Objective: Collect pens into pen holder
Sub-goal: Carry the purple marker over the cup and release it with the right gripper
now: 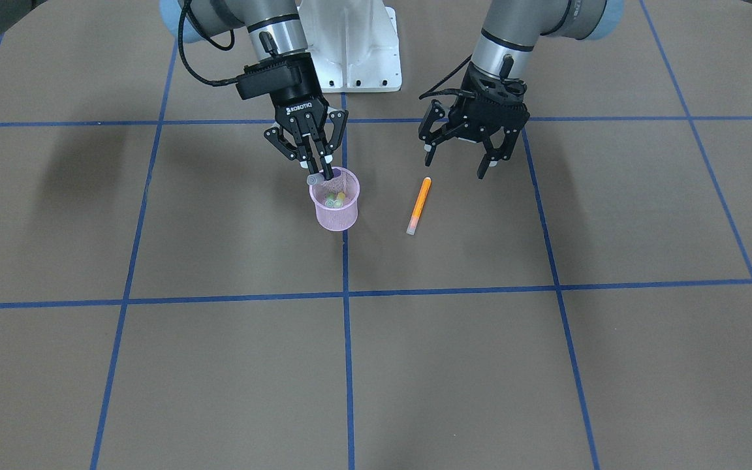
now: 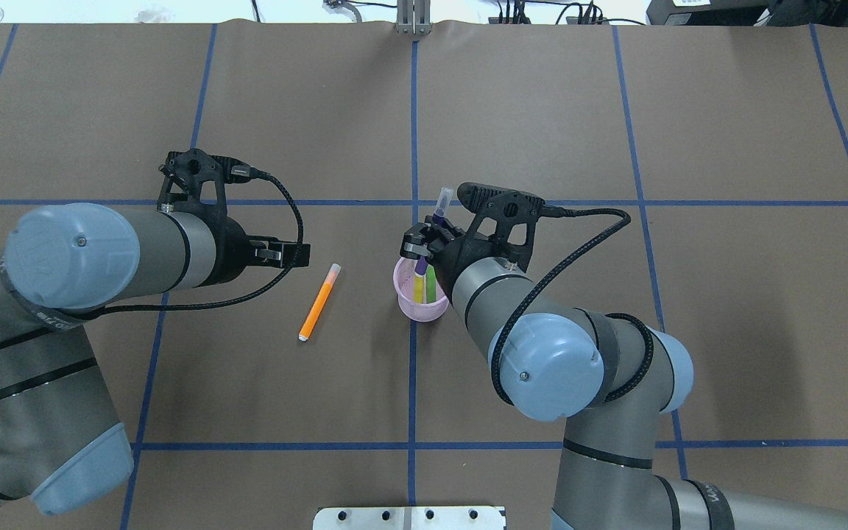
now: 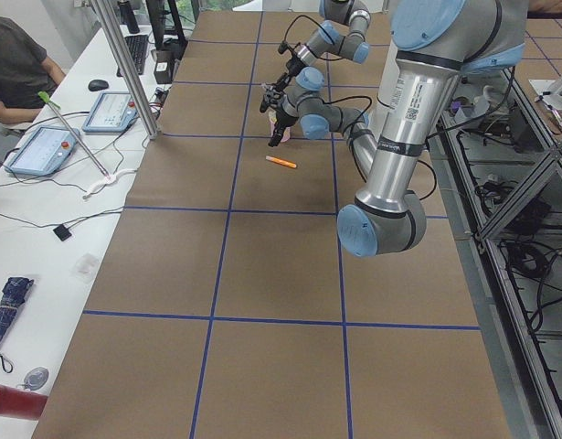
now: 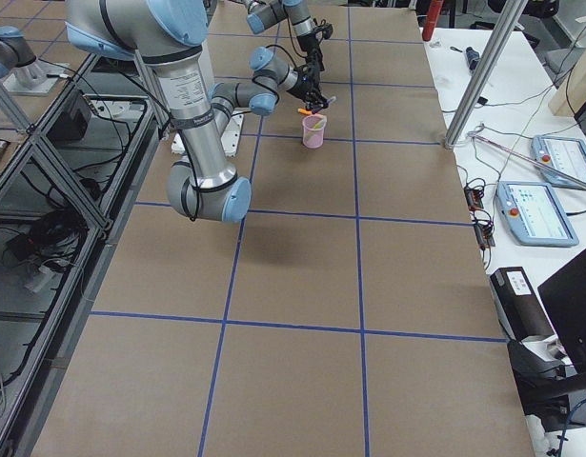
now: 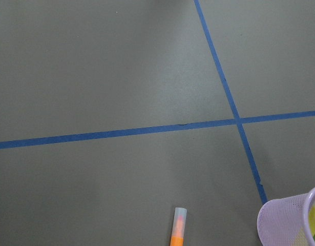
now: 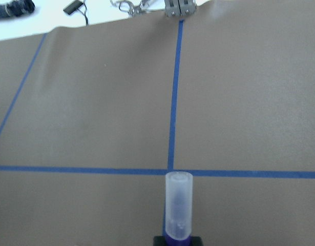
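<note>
Overhead exterior view shows you the right tool [image 1: 320, 168] closed on the purple pen [image 2: 439, 209], with the jaws nearly together just under its pale cap. The pen leans, and its lower end is inside the pen holder [image 1: 335, 212], which stands directly below this tool. A yellow pen [image 2: 419, 287] and a green pen [image 2: 431, 283] are in it too.

The left tool [image 1: 455, 166] is wide open and holds nothing. The orange pen [image 1: 419, 205] lies flat on the worktop [image 1: 219, 365], just ahead of its fingertips and slightly toward the other tool.

I think the danger is the lean. If you let go now, the pen may press on the rim and tip the light holder. The fingers are close to the rim and could drag it when lifting. On the other side, a finger that lands on the orange pen may roll it away.
</note>
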